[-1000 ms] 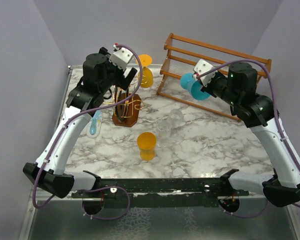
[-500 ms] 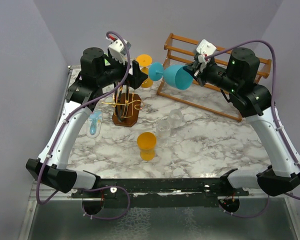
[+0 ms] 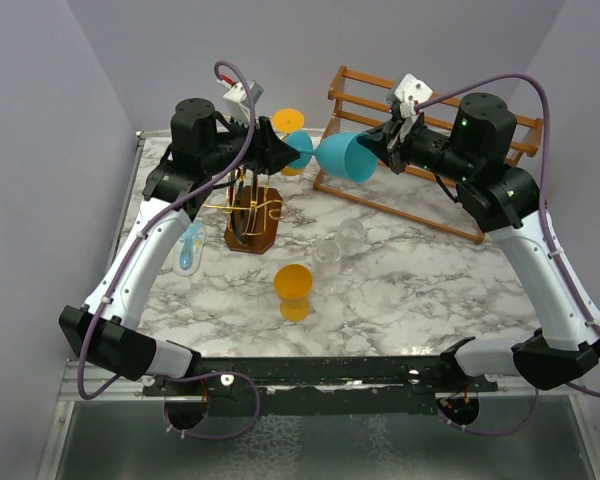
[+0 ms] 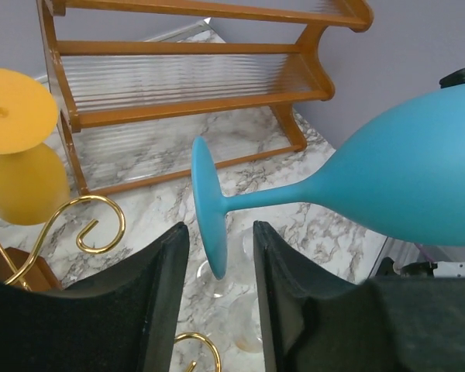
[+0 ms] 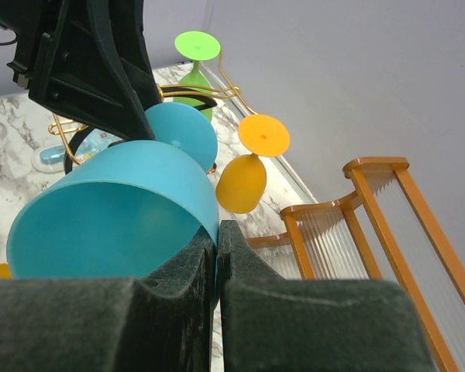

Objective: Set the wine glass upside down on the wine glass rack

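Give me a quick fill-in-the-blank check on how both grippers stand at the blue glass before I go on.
1. The right gripper pinches the blue wine glass by the ____ of its bowl.
2. The jaws of the left gripper stand on either side of the glass's round ____, not yet clamped on it.
3. The big slatted rack behind the glass is made of ____.
Missing words: rim; foot; wood.

The marble table (image 3: 430, 290) carries the wine glass rack (image 3: 252, 230) and, further back, a wooden slatted rack (image 4: 178, 77). An upright orange glass (image 3: 294, 283), two clear glasses (image 3: 328, 255) and a pale blue item (image 3: 190, 245) also rest on it.
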Controlling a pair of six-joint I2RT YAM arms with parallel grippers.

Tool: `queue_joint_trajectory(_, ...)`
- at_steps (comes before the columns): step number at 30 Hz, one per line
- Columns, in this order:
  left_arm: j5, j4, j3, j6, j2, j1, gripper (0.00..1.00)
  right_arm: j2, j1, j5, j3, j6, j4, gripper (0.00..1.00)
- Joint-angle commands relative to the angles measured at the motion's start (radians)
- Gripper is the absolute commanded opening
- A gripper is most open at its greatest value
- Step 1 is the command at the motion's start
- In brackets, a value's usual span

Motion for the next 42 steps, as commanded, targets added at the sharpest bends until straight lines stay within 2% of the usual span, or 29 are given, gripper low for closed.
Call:
queue_joint_trajectory(1, 0.062, 0.058, -0.020, -0.055, -0.006, 0.010, 0.36, -0.028, 0.000, -0.023, 0.005, 0.026, 0.053, 0.02)
queue_joint_trajectory(3, 0.074, 0.064, -0.025, -0.067, -0.005, 0.012, 0.30, -0.031, 0.001, -0.020, 0.001, 0.027, 0.057, 0.02)
queue_joint_trajectory(7, 0.086, 0.073, -0.034, -0.075, -0.008, 0.016, 0.24, -0.039, 0.001, -0.017, -0.011, 0.027, 0.061, 0.02)
queue_joint_trajectory(14, 0.112, 0.100, -0.050, -0.103, -0.013, 0.028, 0.02, -0.051, 0.001, -0.010, -0.035, 0.025, 0.073, 0.02)
queue_joint_trajectory(17, 0.119, 0.108, -0.053, -0.102, -0.020, 0.038, 0.00, -0.057, 0.001, 0.003, -0.048, 0.021, 0.077, 0.03)
queue_joint_trajectory(19, 0.123, 0.112, -0.053, -0.097, -0.027, 0.048, 0.00, -0.060, 0.001, 0.008, -0.055, 0.016, 0.078, 0.12)
queue_joint_trajectory(21, 0.116, 0.106, -0.051, -0.083, -0.038, 0.061, 0.00, -0.066, 0.001, 0.013, -0.063, 0.006, 0.078, 0.26)
queue_joint_trajectory(26, 0.040, 0.046, -0.026, 0.015, -0.065, 0.102, 0.00, -0.089, 0.001, 0.037, -0.083, -0.018, 0.072, 0.73)
queue_joint_trajectory(29, -0.109, -0.042, 0.019, 0.169, -0.083, 0.109, 0.00, -0.104, 0.000, 0.056, -0.097, -0.037, 0.066, 0.99)
queue_joint_trajectory(35, -0.421, -0.163, 0.119, 0.413, -0.122, 0.118, 0.00, -0.127, 0.001, 0.094, -0.130, -0.096, 0.052, 1.00)
queue_joint_trajectory(42, -0.629, -0.207, 0.185, 0.601, -0.160, 0.130, 0.00, -0.144, 0.001, 0.154, -0.251, -0.218, 0.084, 1.00)
